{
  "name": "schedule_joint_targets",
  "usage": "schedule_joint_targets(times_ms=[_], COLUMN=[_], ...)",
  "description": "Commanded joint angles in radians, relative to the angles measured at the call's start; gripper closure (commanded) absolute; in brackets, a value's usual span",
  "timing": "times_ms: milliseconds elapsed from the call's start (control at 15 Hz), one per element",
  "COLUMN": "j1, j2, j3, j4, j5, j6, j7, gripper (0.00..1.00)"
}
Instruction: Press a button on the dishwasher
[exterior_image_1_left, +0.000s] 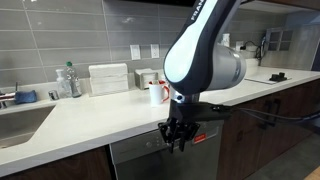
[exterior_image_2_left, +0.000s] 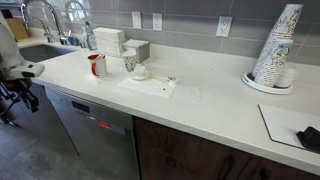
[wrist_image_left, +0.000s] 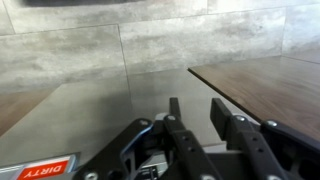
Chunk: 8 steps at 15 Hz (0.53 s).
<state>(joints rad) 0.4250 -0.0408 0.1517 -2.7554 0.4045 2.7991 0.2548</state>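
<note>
Here, black jaws parted (gripping nothing) before flat grey steel dishwasher (exterior_image_1_left: 135, 158).

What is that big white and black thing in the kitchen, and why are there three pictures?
It is a robot arm. At its end are two fingers for grabbing; right now they hold nothing. Two pictures come from cameras standing in the kitchen. The third comes from a camera on the arm's wrist, looking past the fingers. The arm hangs before the grey dishwasher. On the white counter stand a red and white mug and a stack of cups.
</note>
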Motion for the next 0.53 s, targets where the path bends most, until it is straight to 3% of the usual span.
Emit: schedule_joint_targets(times_ms=[0, 267, 333, 467], j1=[-0.165, -0.300, -0.335, -0.376], j2=[-0.051, -0.191, -0.195, -0.309], j3=[-0.025, -0.059, -0.058, -0.055], j4=[0.006, -0.037, 0.012, -0.025], j5=[-0.186, -0.381, -0.443, -0.497], j6=[-0.106, -0.185, -0.236, -0.306], j7=[0.000, 0.005, 0.018, 0.006], gripper=[0.31, 0.01, 0.00, 0.00])
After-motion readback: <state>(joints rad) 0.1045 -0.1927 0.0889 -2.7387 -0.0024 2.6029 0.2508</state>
